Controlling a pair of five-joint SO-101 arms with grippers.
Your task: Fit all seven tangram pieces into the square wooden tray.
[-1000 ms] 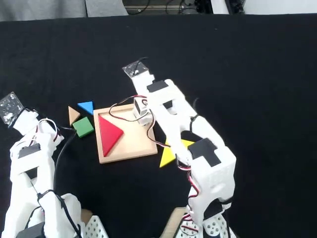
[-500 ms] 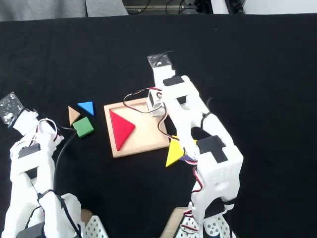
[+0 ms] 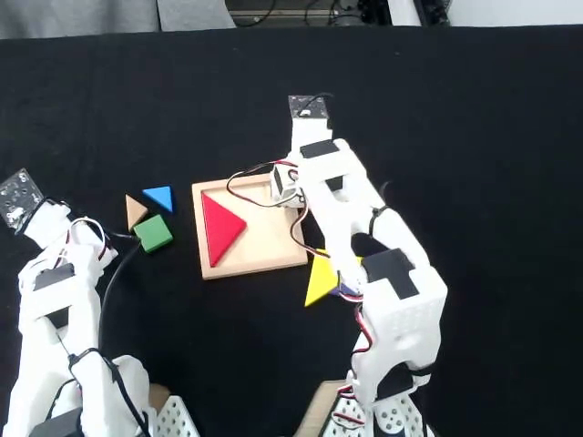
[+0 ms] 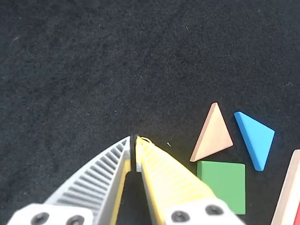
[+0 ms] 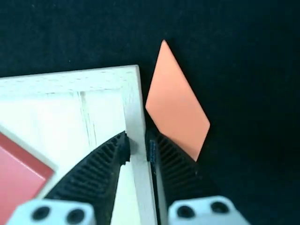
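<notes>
Tray (image 5: 70, 80) wall pinched between right fingers (image 5: 104, 159); orange parallelogram (image 5: 176, 105) beside, perhaps touching.

The right arm (image 3: 351, 214) covers part of the tray (image 3: 248, 270) and yellow triangle (image 3: 319, 284).

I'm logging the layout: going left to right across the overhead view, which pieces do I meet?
Tan triangle → blue triangle → wooden tray with the red triangle inside → yellow triangle. The green square overlaps the first two, so it is left out.
</notes>
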